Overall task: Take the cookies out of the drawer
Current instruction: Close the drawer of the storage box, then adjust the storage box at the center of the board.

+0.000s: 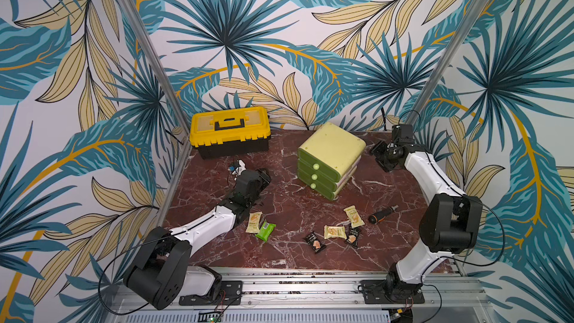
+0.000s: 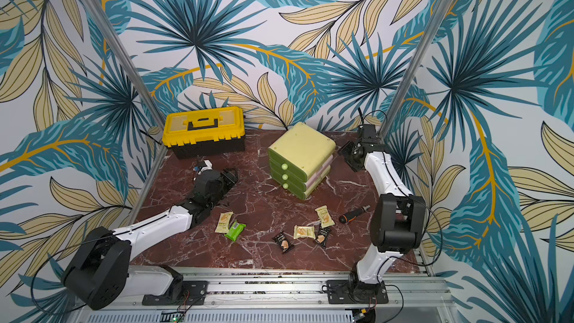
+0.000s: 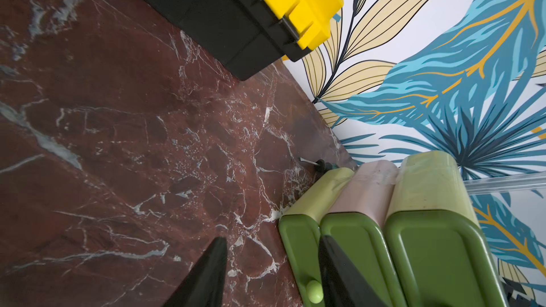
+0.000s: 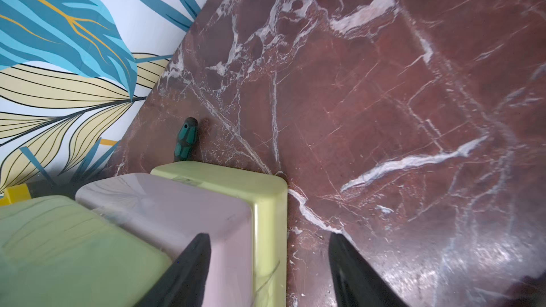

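Left wrist view | left gripper [image 3: 272,240] held parted beside lowest knob [image 3: 314,290], judged for pulling | right gripper [image 4: 269,236] parted behind drawer unit [image 4: 165,211], judged bracing

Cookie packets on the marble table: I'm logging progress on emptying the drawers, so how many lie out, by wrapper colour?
Pale yellow crinkly sealed packets: 3
Black crinkly sealed packets: 2
Bright green crinkly sealed packet: 1
Total: 6
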Robot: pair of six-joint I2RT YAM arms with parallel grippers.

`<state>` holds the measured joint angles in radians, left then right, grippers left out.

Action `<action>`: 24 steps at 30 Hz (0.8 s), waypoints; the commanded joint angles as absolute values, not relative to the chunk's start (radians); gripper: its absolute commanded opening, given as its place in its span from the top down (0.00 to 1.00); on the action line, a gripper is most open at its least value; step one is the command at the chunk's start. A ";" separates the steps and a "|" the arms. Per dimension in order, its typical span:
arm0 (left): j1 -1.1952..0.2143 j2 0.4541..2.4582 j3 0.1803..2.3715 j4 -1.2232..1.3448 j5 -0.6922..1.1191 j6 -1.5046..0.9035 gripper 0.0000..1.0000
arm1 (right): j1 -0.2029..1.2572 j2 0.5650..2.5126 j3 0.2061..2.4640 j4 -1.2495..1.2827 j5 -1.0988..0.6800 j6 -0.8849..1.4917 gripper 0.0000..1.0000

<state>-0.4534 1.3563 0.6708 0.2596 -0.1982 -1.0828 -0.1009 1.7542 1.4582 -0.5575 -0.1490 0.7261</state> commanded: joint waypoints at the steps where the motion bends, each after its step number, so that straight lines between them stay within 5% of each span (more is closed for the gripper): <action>1: -0.436 1.368 0.717 0.242 -0.156 -1.029 0.45 | -0.103 1.801 1.467 -0.499 -0.193 0.726 0.33; 24: -0.368 1.427 0.695 0.295 -0.014 -1.033 0.44 | -0.064 2.141 1.702 -0.189 -0.753 0.853 0.38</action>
